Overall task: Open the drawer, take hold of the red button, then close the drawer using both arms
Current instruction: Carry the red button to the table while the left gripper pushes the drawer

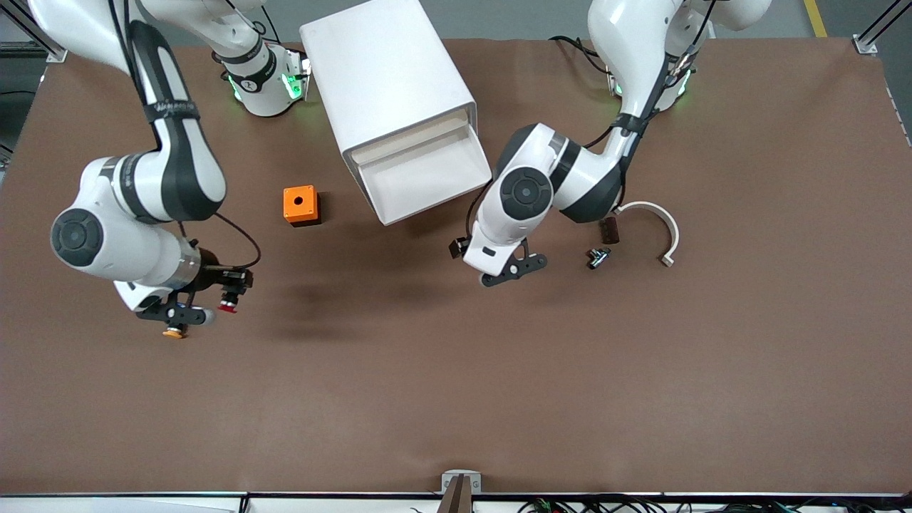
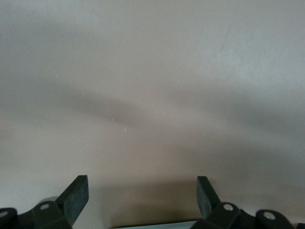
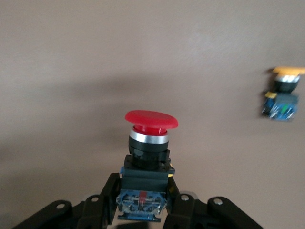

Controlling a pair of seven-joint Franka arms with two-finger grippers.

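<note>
Front view, going across from the right arm's end: right gripper (image 1: 206,303) hangs over bare table w/ the button (image 1: 229,305) pinched between its fingers, red cap pointing away from the wrist. Right wrist view confirms it: fingers (image 3: 107,198) clamp the black-and-blue body of the button (image 3: 147,164) low down, cap free. Orange-capped button (image 1: 173,332) lies on the table just under that gripper. Risk: grip sits on the lowest part of the body only, so a quick swing could tip or slip the part out; dropped here it'd land next to its lookalike and invite a mix-up.

Next along, orange box (image 1: 301,205), then the drawer unit (image 1: 388,85) w/ the drawer (image 1: 426,174) pulled out, nothing visible inside. Left gripper (image 1: 514,267) hovers over the table just off the drawer front, fingers spread wide, holding nothing; left wrist view shows only bare surface between the tips. Risk for the close: unit stands loose and skewed on the table, so an off-centre push prob. slides or turns the whole box instead of seating the drawer.

Toward the left arm's end: small black part (image 1: 598,257), brown block (image 1: 609,229), white curved piece (image 1: 670,221).

Surface: matte brown table (image 1: 456,399), wide. Grey floor past its edges.
</note>
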